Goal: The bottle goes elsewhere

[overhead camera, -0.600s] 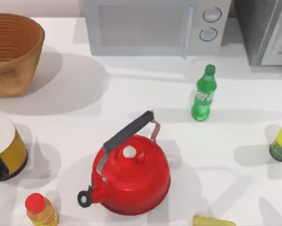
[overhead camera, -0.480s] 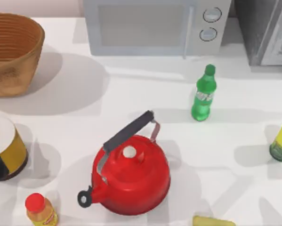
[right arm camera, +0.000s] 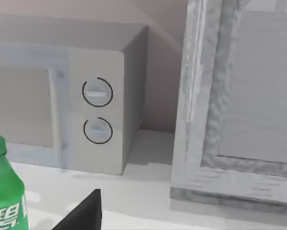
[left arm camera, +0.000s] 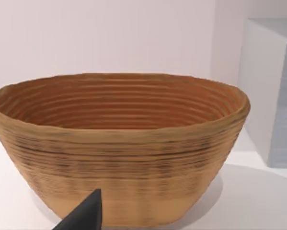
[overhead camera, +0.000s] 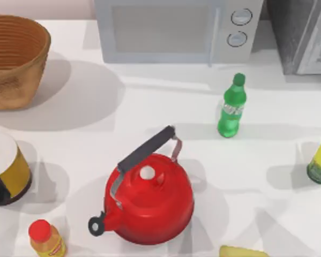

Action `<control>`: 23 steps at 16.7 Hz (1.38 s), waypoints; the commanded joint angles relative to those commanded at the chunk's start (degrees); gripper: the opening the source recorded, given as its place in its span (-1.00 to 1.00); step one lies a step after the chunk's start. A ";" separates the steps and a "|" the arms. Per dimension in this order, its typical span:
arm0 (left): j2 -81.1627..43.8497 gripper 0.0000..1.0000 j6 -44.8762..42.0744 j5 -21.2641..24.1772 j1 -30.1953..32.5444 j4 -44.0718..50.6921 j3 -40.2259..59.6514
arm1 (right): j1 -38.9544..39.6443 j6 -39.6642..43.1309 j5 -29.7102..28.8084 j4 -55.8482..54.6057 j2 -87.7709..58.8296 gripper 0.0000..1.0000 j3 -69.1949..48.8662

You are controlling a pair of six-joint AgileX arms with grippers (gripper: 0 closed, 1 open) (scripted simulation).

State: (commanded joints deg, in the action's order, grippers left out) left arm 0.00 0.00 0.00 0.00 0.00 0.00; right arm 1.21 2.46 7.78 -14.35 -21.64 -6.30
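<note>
2 big appliances line the back of our table [overhead camera: 149, 101]: a microwave [overhead camera: 176, 29] and a grey cabinet [overhead camera: 305, 35] to its right. Next largest, a wicker basket [overhead camera: 13, 59] sits at far left, and a red kettle [overhead camera: 149, 201] stands near the front. The bottle [overhead camera: 232, 107] stands upright right of centre, just in front of the microwave, untouched. For both our grippers, we cannot tell whether the claws are open or closed.

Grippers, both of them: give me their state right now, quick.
Left gripper: facing the woven basket, holding nothing visible; open or shut cannot be told.
Right gripper: near the bottle, not gripping it; open or shut cannot be told.
</note>
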 joint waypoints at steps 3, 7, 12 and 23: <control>0.00 1.00 0.00 0.00 0.00 0.00 0.00 | 1.50 1.76 5.60 -8.71 -16.06 1.00 -3.72; 0.00 1.00 0.00 0.00 0.00 0.00 0.00 | 3.82 4.35 13.53 -20.83 -39.47 1.00 -9.10; 0.00 1.00 0.00 0.00 0.00 0.00 0.00 | 5.99 7.20 21.73 -34.03 -64.75 1.00 -15.01; 0.00 1.00 0.00 0.00 0.00 0.00 0.00 | 6.29 8.77 26.20 -41.70 -78.67 1.00 -17.27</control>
State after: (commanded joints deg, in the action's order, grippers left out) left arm 0.00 0.00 0.00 0.00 0.00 0.00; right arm 7.50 11.23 33.98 -56.05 -100.31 -23.56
